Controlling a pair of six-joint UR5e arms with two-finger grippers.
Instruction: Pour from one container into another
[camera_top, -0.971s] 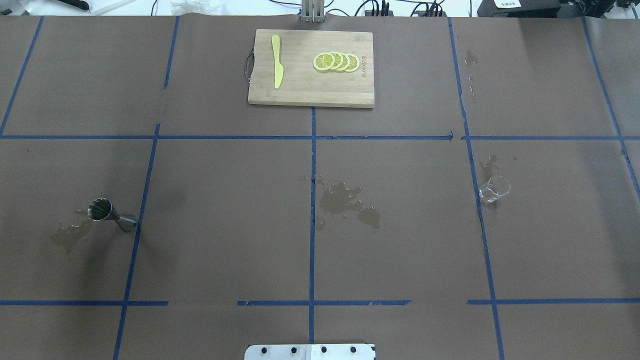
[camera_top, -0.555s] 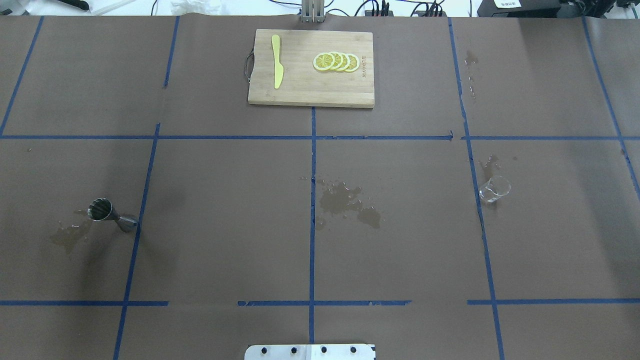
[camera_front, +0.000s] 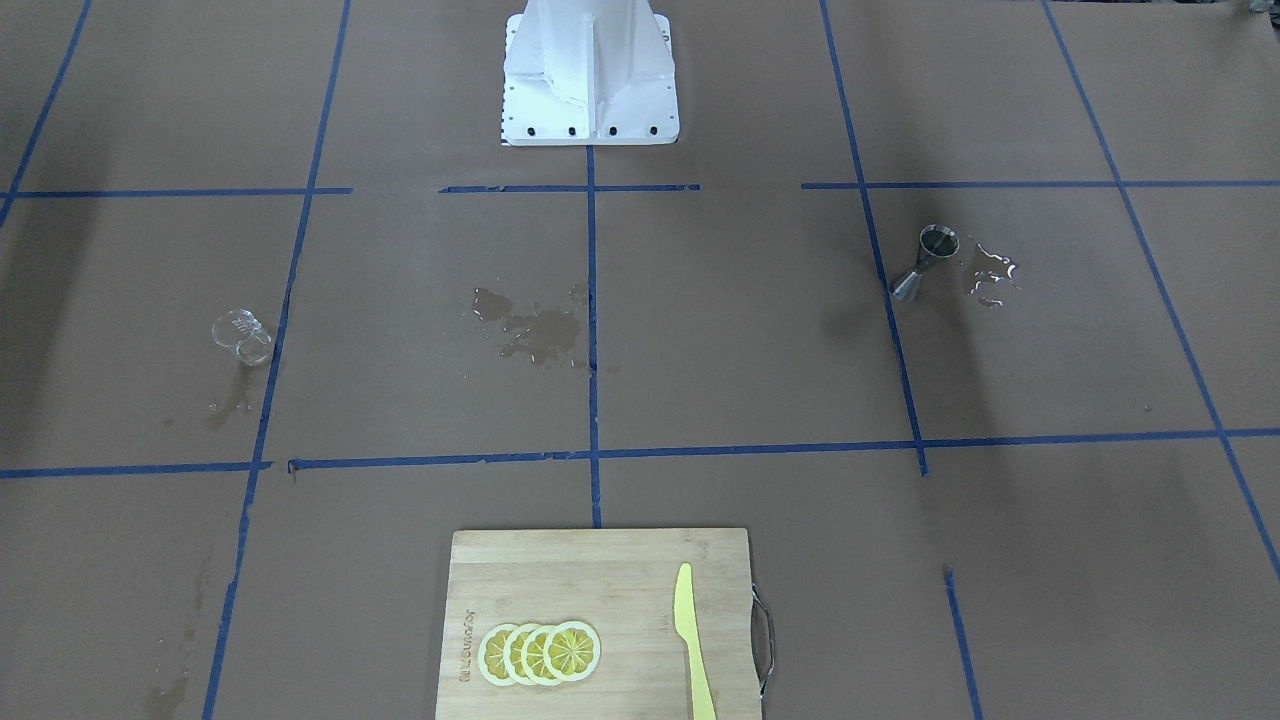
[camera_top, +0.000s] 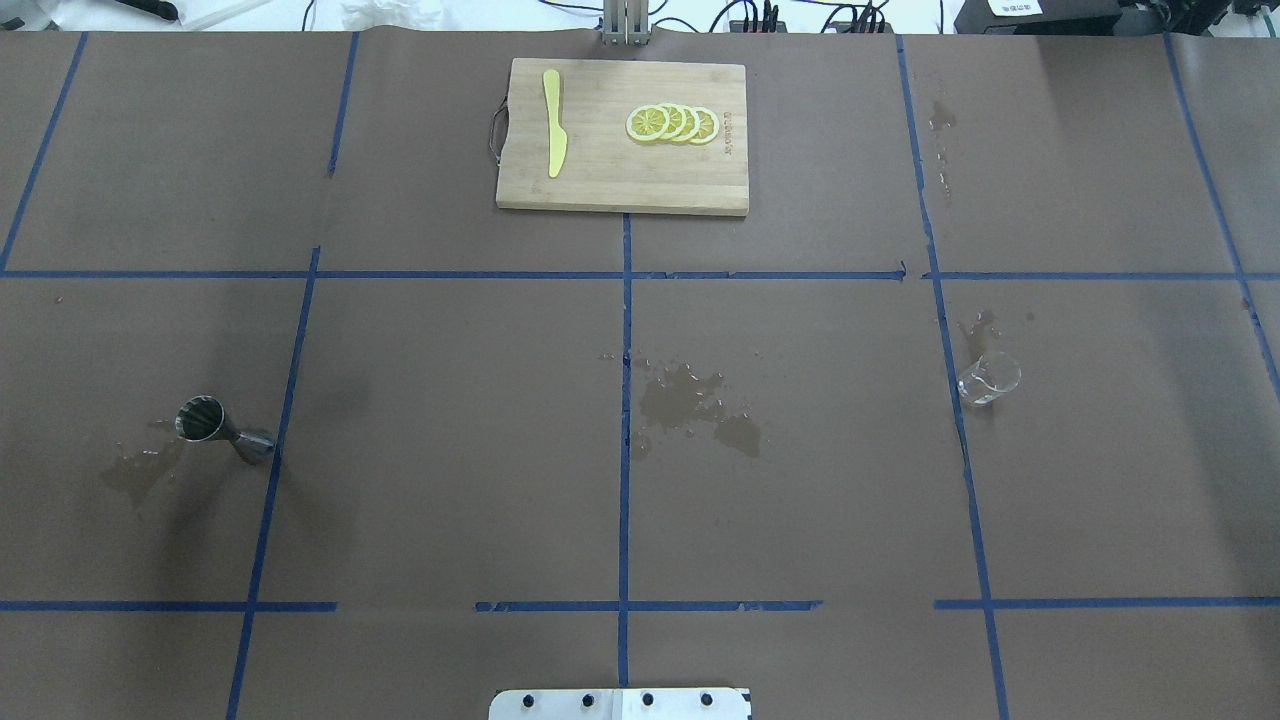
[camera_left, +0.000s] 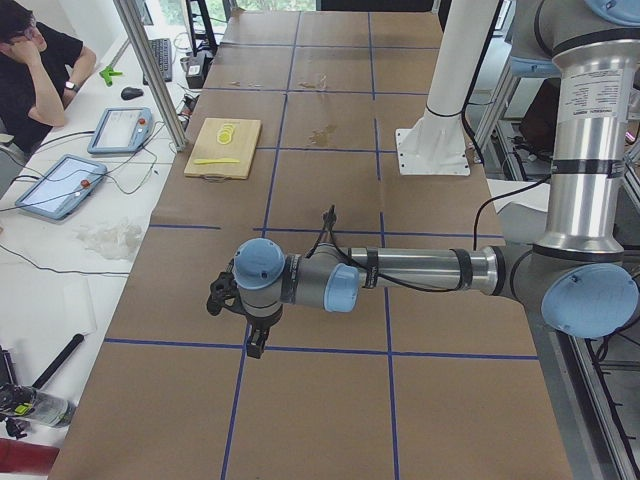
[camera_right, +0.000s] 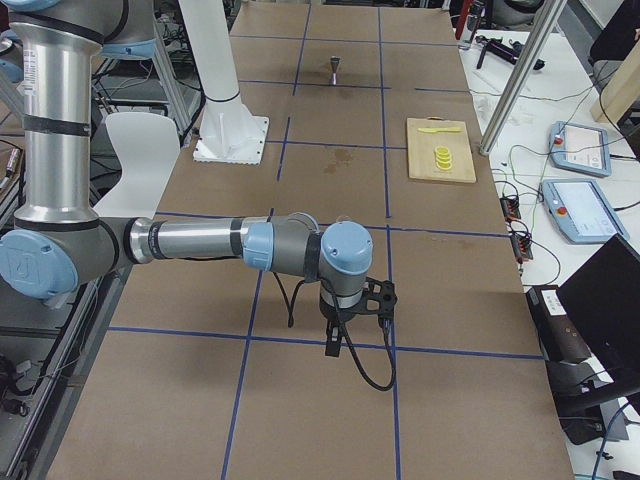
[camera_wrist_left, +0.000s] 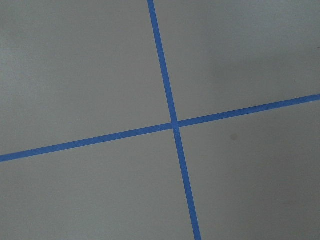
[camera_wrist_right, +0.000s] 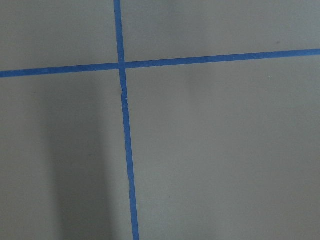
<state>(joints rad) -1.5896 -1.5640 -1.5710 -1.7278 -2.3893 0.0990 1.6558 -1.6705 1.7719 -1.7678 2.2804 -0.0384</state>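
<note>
The clear glass tumbler (camera_top: 988, 378) (camera_front: 243, 336) stands on the brown paper at the table's right side, by a blue tape line. On the left side the steel hourglass jigger (camera_top: 225, 430) (camera_front: 925, 262) (camera_right: 334, 68) stands upright. Neither gripper shows in the overhead or front views. My left gripper (camera_left: 255, 345) hangs over the table's near end in the exterior left view, far from the jigger. My right gripper (camera_right: 335, 345) hangs likewise in the exterior right view, far from the tumbler. Both are open. Both wrist views show only paper and tape.
A wooden cutting board (camera_top: 600, 180) at the far centre carries a yellow knife (camera_top: 553, 122) and lemon slices (camera_top: 672, 123). Wet patches mark the paper at the centre (camera_top: 690, 400) and beside the jigger (camera_top: 135, 470). The robot's base plate (camera_front: 588, 70) sits at the near edge. A person (camera_left: 35, 65) sits at a side desk.
</note>
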